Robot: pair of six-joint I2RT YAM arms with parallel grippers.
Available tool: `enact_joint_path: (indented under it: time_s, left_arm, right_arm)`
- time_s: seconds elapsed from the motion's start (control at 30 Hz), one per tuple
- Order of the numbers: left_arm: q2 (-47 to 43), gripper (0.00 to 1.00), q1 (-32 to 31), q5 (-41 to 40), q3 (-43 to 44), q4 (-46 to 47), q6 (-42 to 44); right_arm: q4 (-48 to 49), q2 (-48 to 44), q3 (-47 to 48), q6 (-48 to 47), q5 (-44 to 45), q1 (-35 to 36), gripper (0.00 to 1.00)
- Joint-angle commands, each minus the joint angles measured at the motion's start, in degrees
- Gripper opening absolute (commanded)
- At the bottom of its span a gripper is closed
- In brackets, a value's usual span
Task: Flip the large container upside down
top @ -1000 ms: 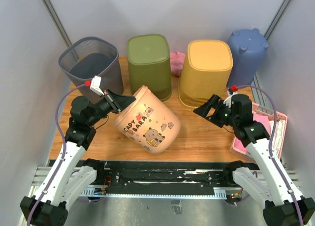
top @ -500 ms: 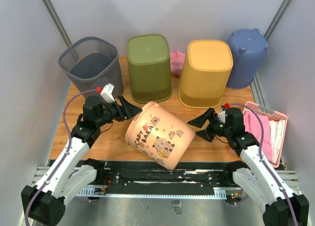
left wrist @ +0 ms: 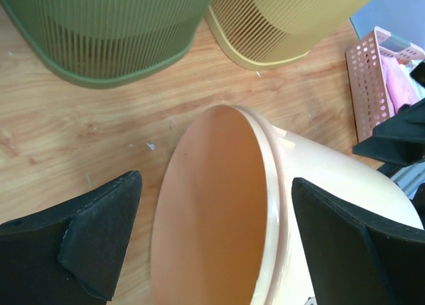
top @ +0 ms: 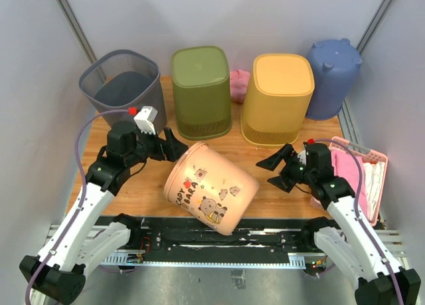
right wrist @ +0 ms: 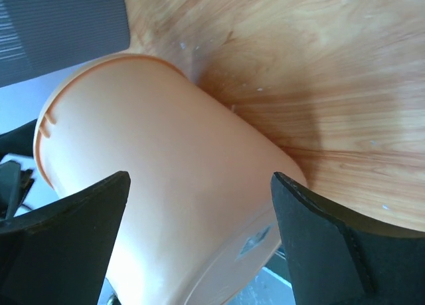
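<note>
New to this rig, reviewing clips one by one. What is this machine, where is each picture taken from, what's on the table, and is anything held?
This is a robot: a left arm and a right arm bolted at the near edge of a wooden table. The wide picture comes from a fixed camera above and behind them. The other two come from a camera on each wrist, so the black shapes are that arm's own fingers. A peach cartoon-printed container lies on its side between the arms. Behind stand a grey mesh bin, a green bin, a yellow bin and a blue bin. A pink basket sits at the right. The left gripper is open, the container's rim showing between its fingers. The right gripper is open, just short of its wall. Nothing is held.
</note>
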Motion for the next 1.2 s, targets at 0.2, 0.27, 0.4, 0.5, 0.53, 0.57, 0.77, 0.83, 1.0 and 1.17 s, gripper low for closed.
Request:
enact_joint_path:
  time_s: [0.2, 0.27, 0.4, 0.5, 0.53, 0.57, 0.77, 0.83, 1.0, 1.17]
  left_arm:
    - [-0.4, 0.99, -0.8, 1.6, 13.1, -17.8, 14.3]
    - [-0.3, 0.99, -1.6, 2.1, 13.9, -20.1, 14.8]
    - [1.5, 0.99, -4.9, -0.7, 13.8, -24.4, 14.9]
    - [3.5, 0.99, -9.4, -3.4, 12.7, -25.1, 13.9]
    - [4.0, 0.98, -10.5, -4.4, 12.6, -25.2, 13.7]
    - [4.5, 0.97, -11.4, -5.3, 12.6, -25.0, 13.5]
    - [7.2, 0.73, -12.0, -6.2, 12.3, -24.6, 12.8]
    - [8.0, 0.66, -12.1, -6.2, 12.0, -24.2, 12.2]
    - [9.2, 0.56, -12.1, -5.7, 10.0, -20.3, 8.5]
    - [9.6, 0.21, -12.0, -4.5, 6.2, -12.1, 1.8]
  right_arm:
    - [-20.4, -9.3, 5.5, -4.1, 19.8, -0.7, 0.91]
    - [-20.1, -11.0, 4.5, -3.4, 19.2, -0.7, 0.91]
    - [-19.6, -11.7, 3.6, -4.1, 15.8, -0.7, 0.91]
    - [-19.8, -10.7, 3.3, -4.8, 12.8, -0.7, 0.91]
    - [-19.8, -10.1, 3.2, -4.8, 11.9, -0.7, 0.91]
    - [-19.8, -9.4, 3.0, -4.8, 11.3, -0.7, 0.91]
    - [-18.7, -6.9, 2.7, -5.1, 9.0, -0.6, 0.9]
    - [-18.5, -6.8, 2.7, -5.3, 8.4, -0.7, 0.89]
    - [-18.2, -7.0, 1.8, -4.3, 6.6, -0.7, 0.88]
    - [-18.0, -7.9, 1.2, -3.7, 6.3, -0.7, 0.88]
